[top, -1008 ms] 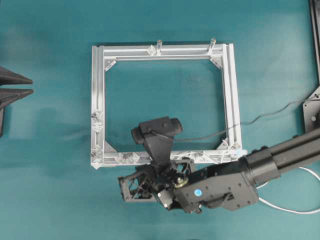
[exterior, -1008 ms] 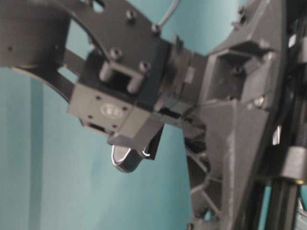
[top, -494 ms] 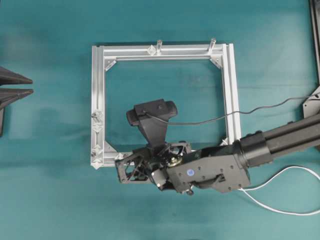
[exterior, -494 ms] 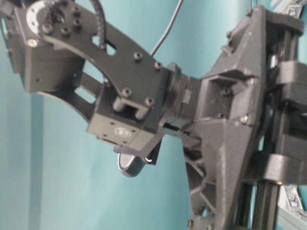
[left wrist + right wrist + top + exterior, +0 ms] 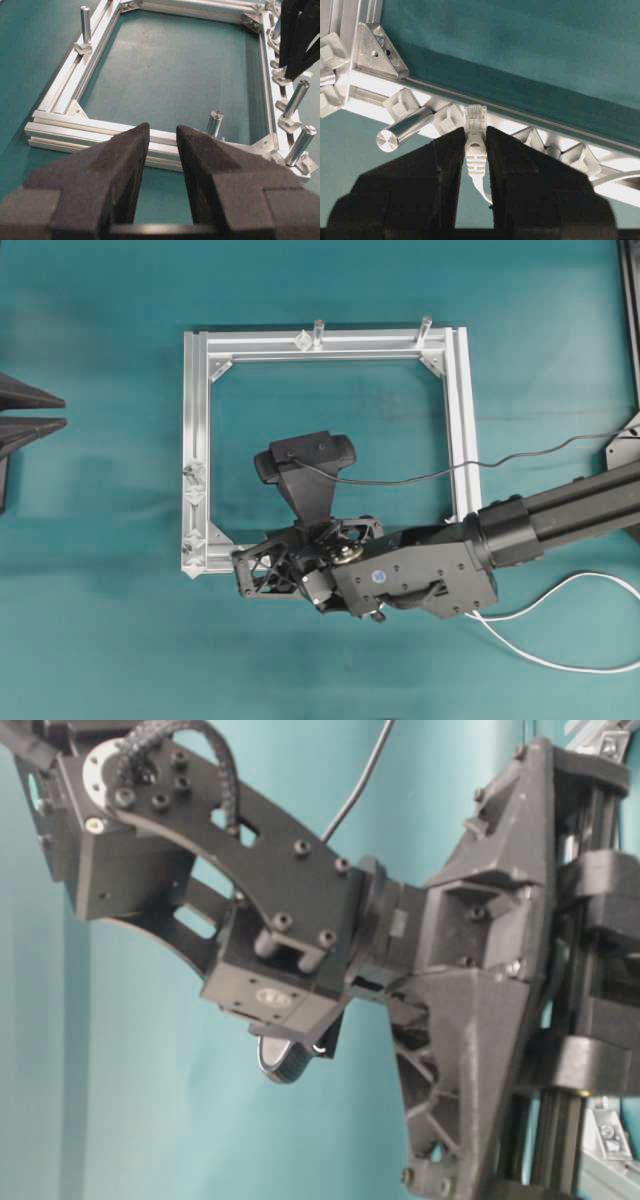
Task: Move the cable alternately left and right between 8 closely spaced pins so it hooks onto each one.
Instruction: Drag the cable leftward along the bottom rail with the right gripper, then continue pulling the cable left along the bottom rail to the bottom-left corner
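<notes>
Right gripper (image 5: 475,145) is clamped on the cable (image 5: 476,150) just behind its clear plug, which points at the bottom rail of the aluminium frame (image 5: 197,440) near that rail's left corner. In the right wrist view the plug tip sits just beside a round silver pin (image 5: 405,130) that stands upright on the rail — touching or not, cannot tell. White pin bases line the rail on either side of the plug. The rest of the cable trails off toward the right edge of the teal table (image 5: 100,660), looping out from under the right arm (image 5: 560,525).

Left gripper (image 5: 160,165) hangs with fingers apart and nothing between them, near the table's left edge — well apart from the cable.
</notes>
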### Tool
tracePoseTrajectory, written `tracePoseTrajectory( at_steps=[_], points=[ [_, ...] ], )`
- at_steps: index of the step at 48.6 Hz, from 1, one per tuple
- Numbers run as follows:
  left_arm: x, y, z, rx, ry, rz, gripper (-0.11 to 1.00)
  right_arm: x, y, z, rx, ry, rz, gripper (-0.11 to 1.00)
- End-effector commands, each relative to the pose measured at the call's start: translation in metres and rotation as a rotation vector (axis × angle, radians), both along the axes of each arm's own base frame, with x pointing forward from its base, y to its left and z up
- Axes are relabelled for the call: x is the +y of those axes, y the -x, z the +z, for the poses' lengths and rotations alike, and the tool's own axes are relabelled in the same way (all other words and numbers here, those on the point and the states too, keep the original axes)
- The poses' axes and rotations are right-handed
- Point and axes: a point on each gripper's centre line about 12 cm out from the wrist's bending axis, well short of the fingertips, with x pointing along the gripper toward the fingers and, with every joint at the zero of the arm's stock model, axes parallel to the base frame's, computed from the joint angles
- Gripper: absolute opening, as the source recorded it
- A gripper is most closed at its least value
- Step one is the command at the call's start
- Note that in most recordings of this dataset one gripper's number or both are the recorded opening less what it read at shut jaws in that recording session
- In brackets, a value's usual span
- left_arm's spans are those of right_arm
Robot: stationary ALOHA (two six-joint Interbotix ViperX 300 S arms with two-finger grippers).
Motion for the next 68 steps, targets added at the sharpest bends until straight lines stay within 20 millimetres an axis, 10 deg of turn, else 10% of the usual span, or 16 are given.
tracePoseTrajectory(
  at_steps=[1, 29, 68],
  points=[
    [0.001, -0.001, 0.005, -0.008, 0.002, 0.004, 0.34, 0.001, -0.001, 0.014, -0.033, -0.006, 0.005, 0.19],
    [0.001, -0.001, 0.004, -0.008, 0.0, 0.004, 0.34, -0.002, -0.001, 0.014, -0.029, -0.003, 0.001, 0.19],
    [0.001, -0.001, 0.004, -0.006, 0.002, 0.004, 0.34, -0.068, -0.011, 0.014, 0.0, 0.055, 0.016, 0.19]
  ],
)
